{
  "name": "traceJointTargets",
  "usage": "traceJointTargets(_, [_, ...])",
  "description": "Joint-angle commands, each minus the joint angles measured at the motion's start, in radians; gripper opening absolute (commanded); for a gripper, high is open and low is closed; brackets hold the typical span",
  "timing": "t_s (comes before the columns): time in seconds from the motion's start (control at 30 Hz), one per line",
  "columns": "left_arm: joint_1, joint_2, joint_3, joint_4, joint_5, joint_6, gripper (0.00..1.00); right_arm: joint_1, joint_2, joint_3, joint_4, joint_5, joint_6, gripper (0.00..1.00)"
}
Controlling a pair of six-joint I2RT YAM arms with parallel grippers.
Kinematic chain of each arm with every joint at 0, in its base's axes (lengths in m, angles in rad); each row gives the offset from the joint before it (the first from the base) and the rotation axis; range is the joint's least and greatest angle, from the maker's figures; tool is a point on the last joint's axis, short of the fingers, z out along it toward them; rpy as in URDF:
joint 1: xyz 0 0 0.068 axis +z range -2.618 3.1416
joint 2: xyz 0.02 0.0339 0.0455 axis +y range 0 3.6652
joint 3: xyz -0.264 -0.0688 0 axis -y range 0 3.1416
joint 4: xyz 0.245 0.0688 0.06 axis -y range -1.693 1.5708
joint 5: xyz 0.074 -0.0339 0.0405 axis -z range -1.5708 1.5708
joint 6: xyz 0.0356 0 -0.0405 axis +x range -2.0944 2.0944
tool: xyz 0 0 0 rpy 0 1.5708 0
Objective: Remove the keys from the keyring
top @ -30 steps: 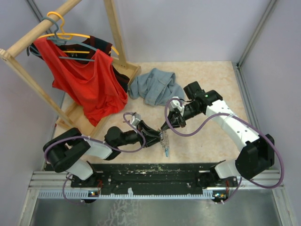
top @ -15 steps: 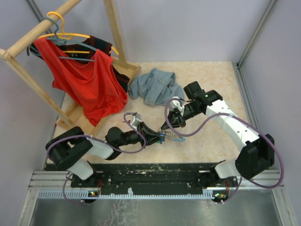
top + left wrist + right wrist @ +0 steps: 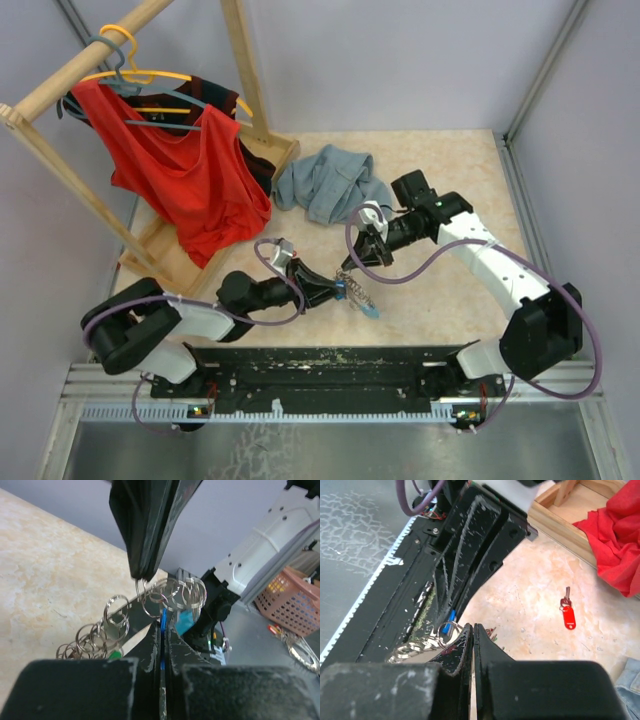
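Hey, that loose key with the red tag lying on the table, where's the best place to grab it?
Probably the red tag, the widest part of that key. It lies flat with open tabletop around it, so come straight down from above, fingers closing across the tag's narrow sides.

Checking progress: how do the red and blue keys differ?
The red key lies flat on the table, alone; the blue key is pinched between the left fingers. The red key is clear of the chain of rings; the blue key sits against it. Both have plastic heads.
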Motion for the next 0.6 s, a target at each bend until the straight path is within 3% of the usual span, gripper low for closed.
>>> traceJointTargets(0.0, [-0.002, -0.083, -0.008, -0.095, -0.019, -0.016, 0.0, -0.013, -0.005, -0.018, 0.139, 0.016, 0.066, 0.0])
traceJointTargets(0.3, [0.05, -0.22, 0.015, -0.39, 0.086, -0.008, 0.0, -0.022, 0.022, -0.03, 0.141, 0.006, 0.054, 0.0])
traceJointTargets(0.57, [0.115, -0.271, 0.057, -0.527, 0.203, -0.024, 0.0, -0.022, 0.03, -0.049, 0.104, -0.004, -0.025, 0.01])
